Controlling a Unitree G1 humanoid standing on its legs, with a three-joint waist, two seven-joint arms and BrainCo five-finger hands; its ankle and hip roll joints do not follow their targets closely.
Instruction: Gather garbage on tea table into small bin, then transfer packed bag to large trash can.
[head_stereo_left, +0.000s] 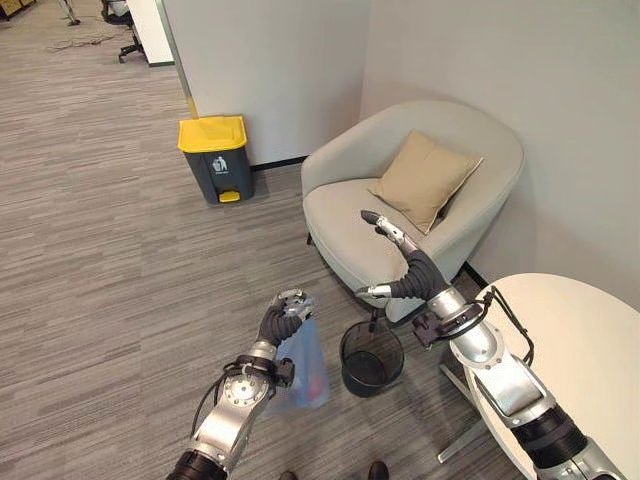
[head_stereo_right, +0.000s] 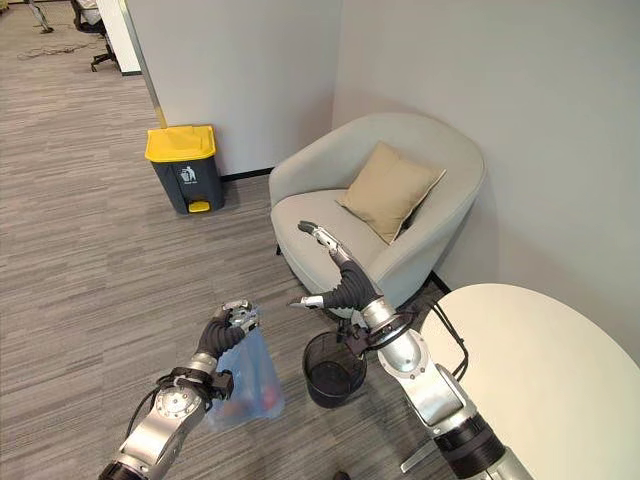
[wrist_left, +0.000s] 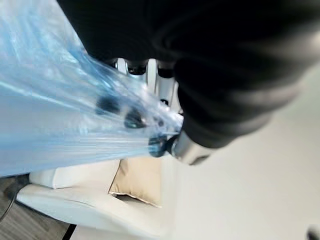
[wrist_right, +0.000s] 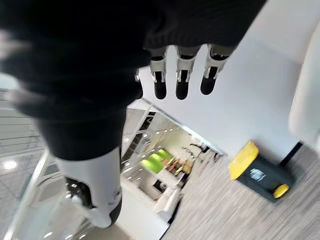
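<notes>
Packed bag: you have the blue bag off the floor, hanging from the left hand, neck bunched up top, some reddish contents low inside.
Bag axis: vertical, top at the hand, bulk straight below.
Left hand: fingers curled tight round the gathered neck; the left wrist view shows blue film pinched under the dark fingertips.
Small bin: black mesh small bin stands just beside the bag, at 3 o'clock, looks emptied.
Key bearing: yellow-lidded large trash can lies at about 11 o'clock from the left hand, well apart, across open floor, lid down.
Nearer arm: left, and it carries the load.
Right hand: right hand hovers over the armchair, fingers straight, holding nothing.
Tea table: white tea table at 4 o'clock.
</notes>
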